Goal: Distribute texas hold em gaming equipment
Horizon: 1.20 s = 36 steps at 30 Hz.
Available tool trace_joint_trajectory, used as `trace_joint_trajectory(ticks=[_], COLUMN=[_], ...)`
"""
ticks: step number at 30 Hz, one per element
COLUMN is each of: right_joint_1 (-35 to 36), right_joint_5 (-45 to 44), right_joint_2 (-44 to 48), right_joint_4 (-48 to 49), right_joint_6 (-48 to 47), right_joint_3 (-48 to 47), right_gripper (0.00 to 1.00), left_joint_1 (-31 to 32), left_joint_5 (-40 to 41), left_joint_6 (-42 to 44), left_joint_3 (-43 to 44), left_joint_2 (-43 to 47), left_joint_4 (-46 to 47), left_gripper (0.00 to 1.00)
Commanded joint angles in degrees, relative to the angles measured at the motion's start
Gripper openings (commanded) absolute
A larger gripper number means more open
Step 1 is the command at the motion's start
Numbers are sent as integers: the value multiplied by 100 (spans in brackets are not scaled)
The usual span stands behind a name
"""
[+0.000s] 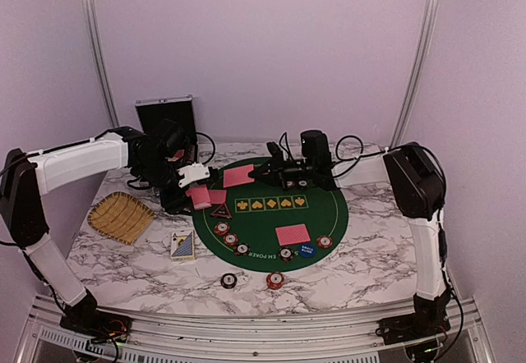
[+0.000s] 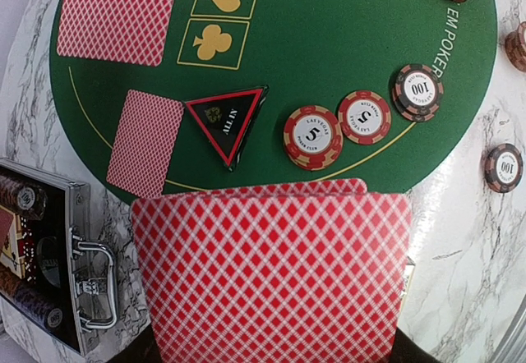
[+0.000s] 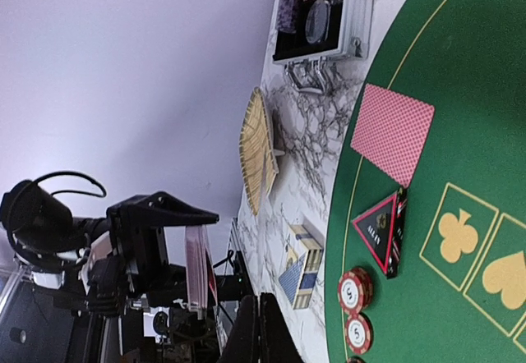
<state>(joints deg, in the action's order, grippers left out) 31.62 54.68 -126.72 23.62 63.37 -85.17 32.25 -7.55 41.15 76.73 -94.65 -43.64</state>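
The marble surface [image 1: 362, 256] carries a green mat [image 1: 271, 219]. At the mat's 9 o'clock edge the left end effector [image 1: 195, 188] grips a fan of red-backed cards [image 2: 271, 273]. At 12 o'clock the right end effector [image 3: 260, 314] has its fingers pressed together with a card between them. One loose card [image 1: 238, 176] lies at 10 o'clock, another card [image 1: 292, 234] at 5. The triangular marker [image 2: 228, 121] sits at 9, with chips [image 2: 313, 137] trailing toward 7.

Matt felt mat [image 1: 316, 207]; glossy marble table [image 1: 370, 273]; woven straw tray [image 1: 119, 215]; metal case [image 2: 76, 215]; smooth cards [image 2: 271, 273].
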Motion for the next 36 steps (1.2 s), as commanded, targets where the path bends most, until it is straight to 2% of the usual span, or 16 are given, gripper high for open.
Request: trace_joint_trajectory(ticks=[1,11,20,27,35,36], right_joint_1=[158,462,636,694,734,744], right_joint_5=[-256,-700,-1013,-1421,-1461,-1460], right_joint_2=[-417,-1282,-2110,-2503,-2773,-2786], right_joint_4=[-518,-1518,-1700,-1713,-1713,-1755], right_joint_6=[-274,-675,-738,-861,-793,-821], right_joint_3=[-768,-2214,-3050,-3446,-3735,-3755], right_gripper=[0,0,0,0,0,3], left_joint_1=[-30,-35,-35,-35,-35,-35], left_joint_5=[-174,-206,-235,-283,-289,-297], left_joint_6=[25,25,21,36,43,43], left_joint_3=[2,48,55,86,88,95], left_joint_2=[238,202,237,237,220,221], left_joint_4=[-53,-66,-96,-135,-153,-154], left_gripper=[0,0,0,0,0,0])
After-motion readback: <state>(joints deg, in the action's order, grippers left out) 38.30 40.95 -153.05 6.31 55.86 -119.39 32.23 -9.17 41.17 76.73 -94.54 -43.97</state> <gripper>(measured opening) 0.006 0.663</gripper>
